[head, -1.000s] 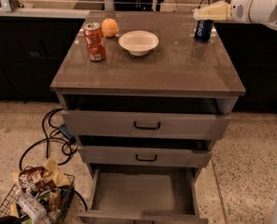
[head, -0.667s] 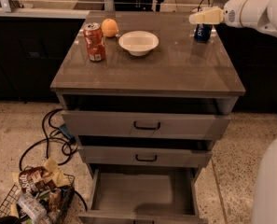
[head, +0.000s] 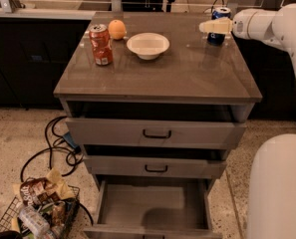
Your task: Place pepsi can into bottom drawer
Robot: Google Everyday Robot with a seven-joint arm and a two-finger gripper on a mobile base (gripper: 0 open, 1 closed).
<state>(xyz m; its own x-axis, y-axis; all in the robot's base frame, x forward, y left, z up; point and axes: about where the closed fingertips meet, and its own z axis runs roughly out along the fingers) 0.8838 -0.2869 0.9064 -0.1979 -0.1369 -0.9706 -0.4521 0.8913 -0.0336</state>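
Note:
The pepsi can [head: 218, 37], dark blue with a silver top, stands upright at the back right of the cabinet top [head: 157, 68]. My gripper [head: 211, 26] reaches in from the right on a white arm and sits level with the can's middle, in front of it, hiding part of it. The bottom drawer [head: 152, 203] is pulled out at the foot of the cabinet, and its flat grey floor is bare.
A red-orange soda can [head: 100, 44], an orange [head: 117, 29] and a white bowl [head: 148, 45] stand on the back left of the top. The two upper drawers [head: 156, 132] stick out slightly. Cables [head: 58, 143] and a wire basket of snack packs [head: 38, 210] lie on the floor at left. A white part of the robot [head: 277, 188] fills the lower right.
The gripper has moved left and slightly down, from beside the can's top to across its middle. The can and the drawers have not moved.

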